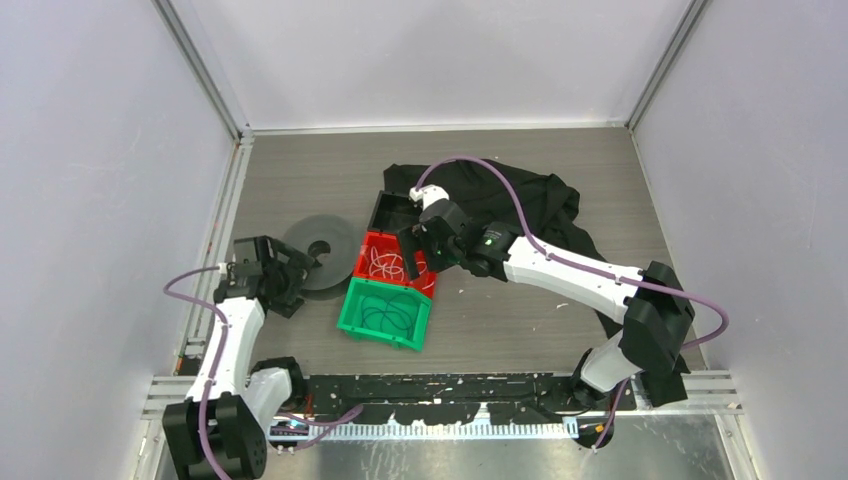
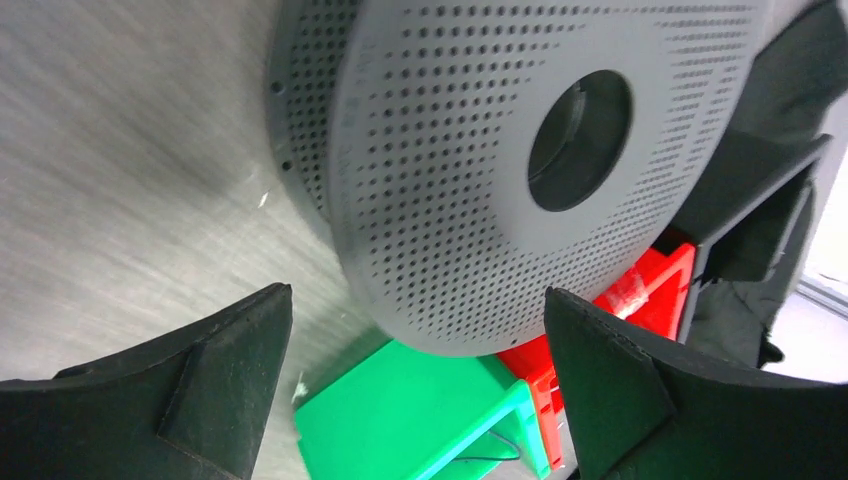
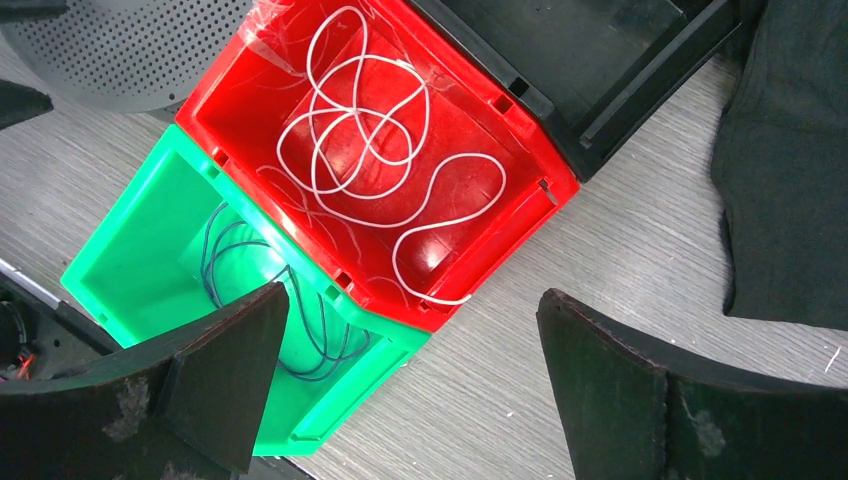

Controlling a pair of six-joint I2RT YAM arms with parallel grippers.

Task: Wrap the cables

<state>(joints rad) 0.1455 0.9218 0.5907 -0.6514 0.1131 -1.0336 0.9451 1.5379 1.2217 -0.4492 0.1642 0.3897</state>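
Hovering over the red bin (image 3: 480, 110), the right hand (image 3: 412, 300) has its fingers spread wide and nothing held between them. The cables (image 3: 365, 150) lie inside that red bin as loose white loops, one end trailing toward the near rim; nothing grips them. The green bin (image 3: 140, 250) touches the red one and holds thin dark cable loops (image 3: 235, 250). A black bin (image 3: 600, 60) sits against the red bin's far side, partly on a black cloth (image 1: 520, 200) spread over the counter (image 1: 500, 320). The left hand (image 2: 417, 295) is wide open too, empty, pointed at a gray perforated disc (image 2: 450, 180) with a round centre hole. In the top view, the disc lies left of the bins, just beside the red one, with the left hand at its near left edge.
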